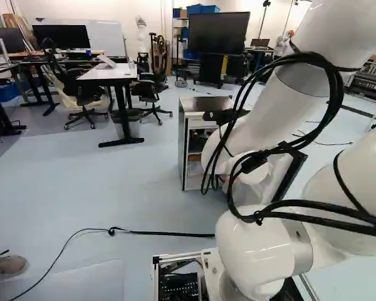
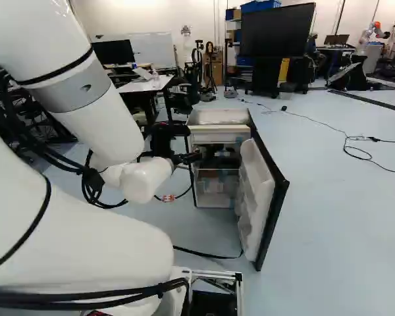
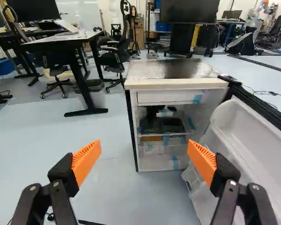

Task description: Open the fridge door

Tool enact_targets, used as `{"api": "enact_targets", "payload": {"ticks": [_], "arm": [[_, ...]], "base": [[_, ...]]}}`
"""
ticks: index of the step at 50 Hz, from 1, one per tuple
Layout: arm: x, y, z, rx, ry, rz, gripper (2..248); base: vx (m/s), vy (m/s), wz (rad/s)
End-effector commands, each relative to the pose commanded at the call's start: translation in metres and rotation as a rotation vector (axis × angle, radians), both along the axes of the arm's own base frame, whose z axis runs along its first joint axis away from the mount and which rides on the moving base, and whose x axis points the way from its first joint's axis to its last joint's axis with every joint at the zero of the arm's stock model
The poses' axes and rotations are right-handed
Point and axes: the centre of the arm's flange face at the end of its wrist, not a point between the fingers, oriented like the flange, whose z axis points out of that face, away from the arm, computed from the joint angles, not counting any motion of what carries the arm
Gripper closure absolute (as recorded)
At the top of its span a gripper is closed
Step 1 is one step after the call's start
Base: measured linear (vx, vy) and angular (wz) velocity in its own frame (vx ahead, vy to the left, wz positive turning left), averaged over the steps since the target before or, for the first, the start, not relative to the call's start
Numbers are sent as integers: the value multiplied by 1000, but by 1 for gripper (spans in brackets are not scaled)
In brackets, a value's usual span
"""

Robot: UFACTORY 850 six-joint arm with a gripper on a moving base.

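The gripper (image 2: 189, 158) is at the end of the arm, in front of the small fridge (image 2: 218, 117) in the right base view. That view shows the fridge door (image 2: 258, 197) swung wide, its black outer side facing away from the arm. In the wrist view the gripper (image 3: 144, 157) has its orange-padded fingers spread far apart with nothing held between them. Ahead of it stands the fridge (image 3: 175, 83) with its shelves exposed. The white inner side of the door (image 3: 253, 145) lies beyond and beside one finger; whether they touch, I cannot tell.
A white desk (image 1: 113, 73) and office chairs (image 1: 84, 94) stand left of the fridge in the left base view. A large screen (image 1: 218, 32) is farther back. Black cables (image 2: 355, 141) run over the floor. A shoe (image 1: 6, 264) shows near the left base view's edge.
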Motion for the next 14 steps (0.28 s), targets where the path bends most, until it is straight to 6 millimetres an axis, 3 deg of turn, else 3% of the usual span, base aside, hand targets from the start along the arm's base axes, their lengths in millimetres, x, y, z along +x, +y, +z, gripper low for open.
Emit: {"api": "enact_targets", "payload": {"ticks": [14], "arm": [[-1,0,0,-3,1,7,3]], "base": [[0,0,0]]}}
